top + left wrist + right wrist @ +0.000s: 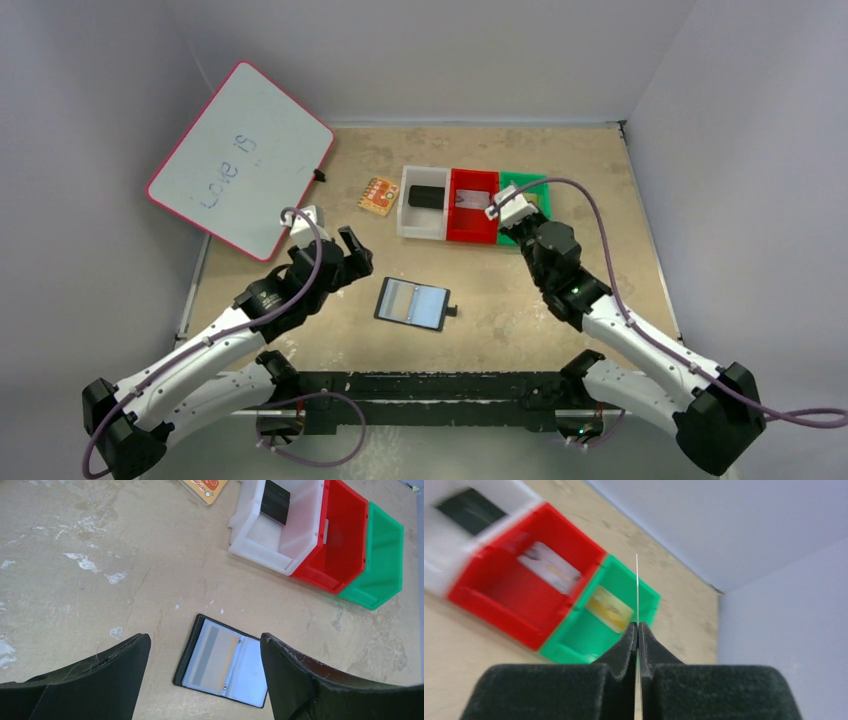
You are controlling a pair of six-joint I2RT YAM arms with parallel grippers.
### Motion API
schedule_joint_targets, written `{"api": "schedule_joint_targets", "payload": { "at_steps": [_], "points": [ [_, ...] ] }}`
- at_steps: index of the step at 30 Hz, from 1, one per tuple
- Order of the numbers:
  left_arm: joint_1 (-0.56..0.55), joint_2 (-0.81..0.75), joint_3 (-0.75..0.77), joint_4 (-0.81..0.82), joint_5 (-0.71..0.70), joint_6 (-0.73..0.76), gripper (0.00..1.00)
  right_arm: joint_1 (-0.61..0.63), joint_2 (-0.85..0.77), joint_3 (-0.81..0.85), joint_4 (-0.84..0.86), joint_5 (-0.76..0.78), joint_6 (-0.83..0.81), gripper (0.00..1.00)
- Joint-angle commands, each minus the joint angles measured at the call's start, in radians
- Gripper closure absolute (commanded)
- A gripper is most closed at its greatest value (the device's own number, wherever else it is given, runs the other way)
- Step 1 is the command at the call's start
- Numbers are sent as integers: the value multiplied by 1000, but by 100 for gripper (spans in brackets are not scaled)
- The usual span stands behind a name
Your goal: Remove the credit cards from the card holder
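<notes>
The card holder (412,303) lies open on the table with its pale blue-grey inner faces up and its strap tab to the right. In the left wrist view the card holder (222,662) has a tan card with a grey stripe (215,659) in its left sleeve. My left gripper (342,250) is open and empty above and to the left of it (205,639). My right gripper (637,625) is shut on a thin card seen edge-on (637,580), above the green bin (574,640). A silver-grey card (549,567) lies in the red bin (489,605), and a gold card (609,609) lies in the green bin.
White (420,232), red (470,238) and green (525,178) bins stand in a row at the back. A plain black card (427,196) sits in the white bin. An orange patterned square (380,194) lies left of the bins. A whiteboard (240,160) leans at the back left.
</notes>
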Motion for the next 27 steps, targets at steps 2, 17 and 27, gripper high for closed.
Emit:
{"api": "schedule_joint_targets", "payload": {
  "at_steps": [2, 17, 27],
  "points": [
    [-1, 5, 39, -12, -35, 3, 19, -206, 16, 102, -13, -140, -178, 100],
    [0, -12, 34, -58, -15, 24, 18, -481, 312, 294, -227, -559, -261, 100],
    [0, -14, 31, -63, -18, 22, 19, -514, 477, 443, -369, -725, -375, 100]
  ]
}}
